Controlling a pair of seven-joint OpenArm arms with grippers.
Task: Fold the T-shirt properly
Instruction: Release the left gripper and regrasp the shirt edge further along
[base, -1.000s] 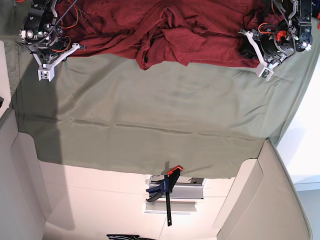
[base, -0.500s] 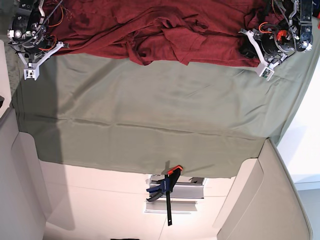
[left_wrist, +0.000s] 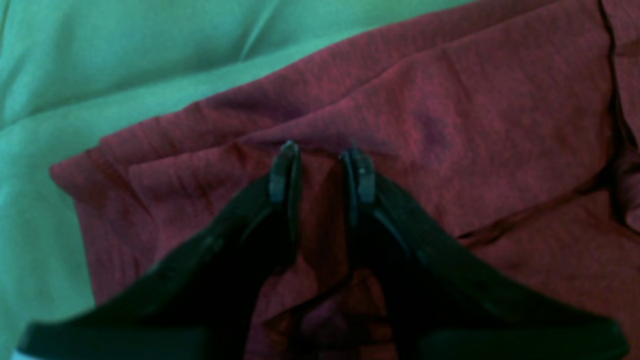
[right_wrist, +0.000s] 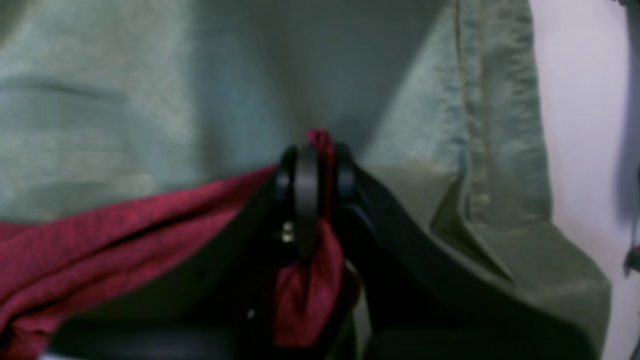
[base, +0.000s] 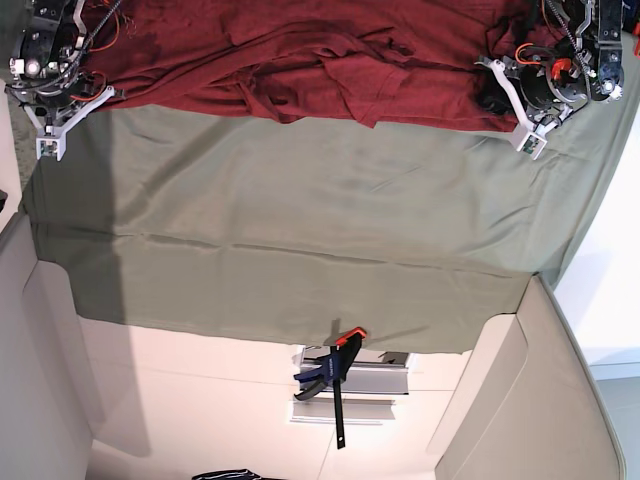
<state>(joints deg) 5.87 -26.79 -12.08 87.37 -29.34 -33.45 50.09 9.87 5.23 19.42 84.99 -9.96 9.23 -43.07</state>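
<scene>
Base view: the dark red knit T-shirt (base: 300, 50) lies bunched in a band along the 12 o'clock edge of the surface. It rests on the olive-green cloth cover (base: 300, 210), with rumpled folds near its middle and part of it running out of frame.
Right arm: the right gripper (right_wrist: 315, 160) sits at 10 o'clock in the base view. Its fingers (right_wrist: 306, 170) are pressed together on a tuft of the shirt's edge; red cloth pokes past the tips and hangs beneath them.
Left arm: the left gripper (left_wrist: 322, 152) sits at 2 o'clock. Its fingers (left_wrist: 287, 165) stand a little apart with the tips down on the shirt near its corner. Red fabric fills the gap, but I cannot tell whether it is gripped or only touched.
Step (judged): spreading the shirt flat; no fold has been made, so the task is at an early stage.
Method: confirm the left pinch first. Then draw the two ends apart along the 9–3 o'clock line, low over the cover, until the middle ridge flattens.
Follow-up: bring the shirt toward 6 o'clock, where the cover is bare.
Tension: pull evenly, because knit stretches and a one-sided tug would skew the hem.
Risk: the right pinch is a small tuft and may slip. The cover's hemmed edge lies just beside it, so the cover could get dragged along.
</scene>
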